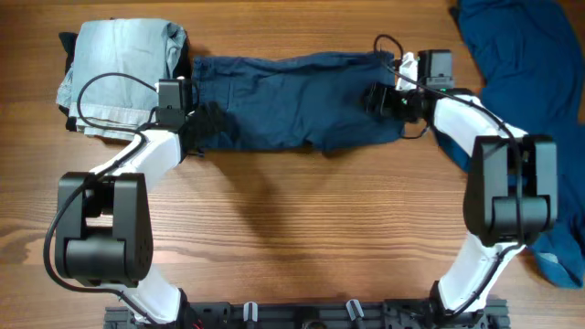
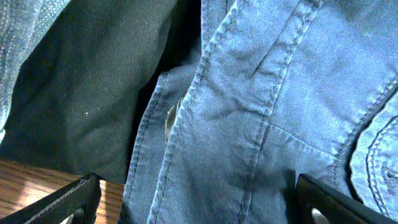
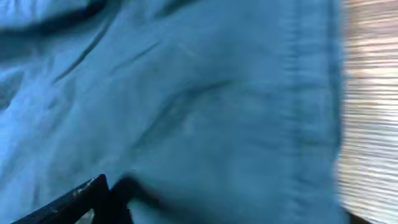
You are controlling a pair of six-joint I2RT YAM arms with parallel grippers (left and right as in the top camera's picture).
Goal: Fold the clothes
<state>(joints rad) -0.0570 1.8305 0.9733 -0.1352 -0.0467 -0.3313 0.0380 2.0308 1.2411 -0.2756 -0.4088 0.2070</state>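
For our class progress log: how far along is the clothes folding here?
Done: the pale garment lies folded, far left. In hand: the left fingers and right fingers are at opposite ends of the navy garment. Left: that fold, plus the blue garment rumpled at right.

Left arm point(image 1: 137, 160), right arm point(image 1: 475, 119): white links, black joint housings, black cables point(image 1: 128, 77).

No text, label, brand, number or sign can be read in any of the views. The dark blue trousers point(image 1: 292, 100), lying across the upper middle of the overhead view, show only seams and stitching in the close wrist views, with no legible tag or print.
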